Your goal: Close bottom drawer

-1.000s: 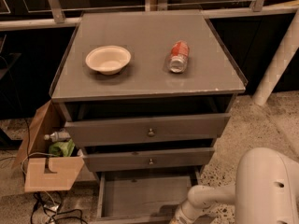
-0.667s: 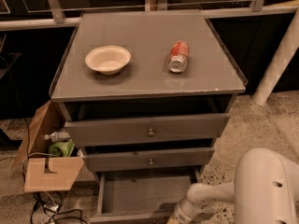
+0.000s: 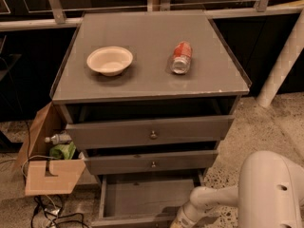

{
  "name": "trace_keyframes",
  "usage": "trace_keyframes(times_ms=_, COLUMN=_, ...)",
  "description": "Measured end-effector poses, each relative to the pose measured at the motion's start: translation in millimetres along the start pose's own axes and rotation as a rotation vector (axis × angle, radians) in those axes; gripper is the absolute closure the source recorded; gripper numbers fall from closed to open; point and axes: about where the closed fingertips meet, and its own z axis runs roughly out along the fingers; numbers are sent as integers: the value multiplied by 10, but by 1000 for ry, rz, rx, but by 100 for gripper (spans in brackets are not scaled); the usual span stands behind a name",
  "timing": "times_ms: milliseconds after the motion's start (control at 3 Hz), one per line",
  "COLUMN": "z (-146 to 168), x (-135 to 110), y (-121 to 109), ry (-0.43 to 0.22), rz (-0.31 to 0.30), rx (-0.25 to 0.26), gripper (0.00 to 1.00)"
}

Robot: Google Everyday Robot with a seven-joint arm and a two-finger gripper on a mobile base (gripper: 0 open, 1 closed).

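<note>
Floor: pale speckled stone floor [image 3: 266, 122] around a grey desk [image 3: 149, 80], with dark glass panels behind it.
Gripper: the gripper [image 3: 177, 221] sits at the very bottom edge of the view, at the end of a cream arm [image 3: 211, 199] that reaches in from the right. It is mostly cut off by the frame, so I cannot tell whether it is open, closed or holding anything.
Bottom drawer: the bottom drawer [image 3: 142, 196] lies just left of and beyond the gripper. It is pulled well out from the desk, and its plain brownish-grey floor shows.
Drawer axis: its long axis runs left to right across the width of the desk. Its low front faces the camera, level with the gripper along the lower edge of the view.
Contact: the gripper is at the right end of the drawer front. I cannot tell whether it touches it.
Middle drawer: the middle drawer [image 3: 152, 161] is above and beyond the gripper. It stands slightly out and has a small round knob.
Top drawer: the top drawer [image 3: 149, 132] is higher again and has the tallest front. It also stands a little out.
Desk top: a cream bowl [image 3: 109, 61] stands upright far up and left of the gripper. A red can [image 3: 181, 57] lies on its side almost straight beyond the gripper.
Left of the gripper: an open cardboard box [image 3: 50, 175] is against the desk's side, with a bottle [image 3: 57, 138] in it, and cables [image 3: 47, 215] lie on the floor.
Right of the gripper: the robot's rounded white body [image 3: 270, 189], and far beyond it a white post [image 3: 282, 65].
</note>
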Motion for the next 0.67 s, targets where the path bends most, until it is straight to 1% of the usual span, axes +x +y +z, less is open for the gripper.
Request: trace_keyframes(times_ms=667, z=0, x=0, y=0, ry=0, rz=0, rx=0, gripper=7)
